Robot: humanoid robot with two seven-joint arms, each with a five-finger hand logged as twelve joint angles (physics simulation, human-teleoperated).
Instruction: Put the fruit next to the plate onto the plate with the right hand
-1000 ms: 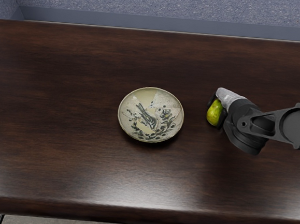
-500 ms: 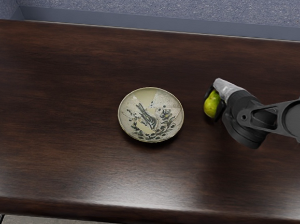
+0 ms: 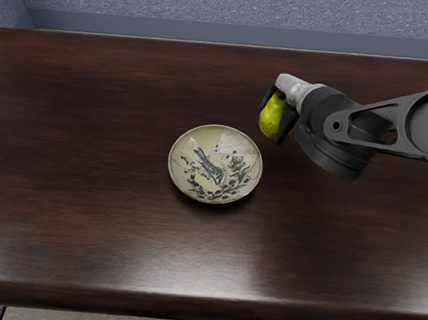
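Head view looks down on a dark brown wooden table (image 3: pixel 83 216), and pretty much the only thing sitting on it is a cream plate (image 3: pixel 178 148) with a dark leafy pattern painted in the bowl, about in the middle of the tabletop. Nothing lies on the plate and nothing sits between it and the fruit – just bare wood all round. Past the far edge of the table there's a grey-blue strip and speckled wall behind it. The right hand (image 3: pixel 289 107) comes in from the right edge on a chunky black arm, forearm running roughly level across the picture and the thick dark wrist just behind the hand. Its fingers (image 3: pixel 268 99) are clamped around a yellow-green pear (image 3: pixel 272 117) – dark finger parts show on both sides of it, with a lighter grey part of the hand on top. The pear sits upright-ish in the grip, up and to the right of the plate's rim, near it but not over it.
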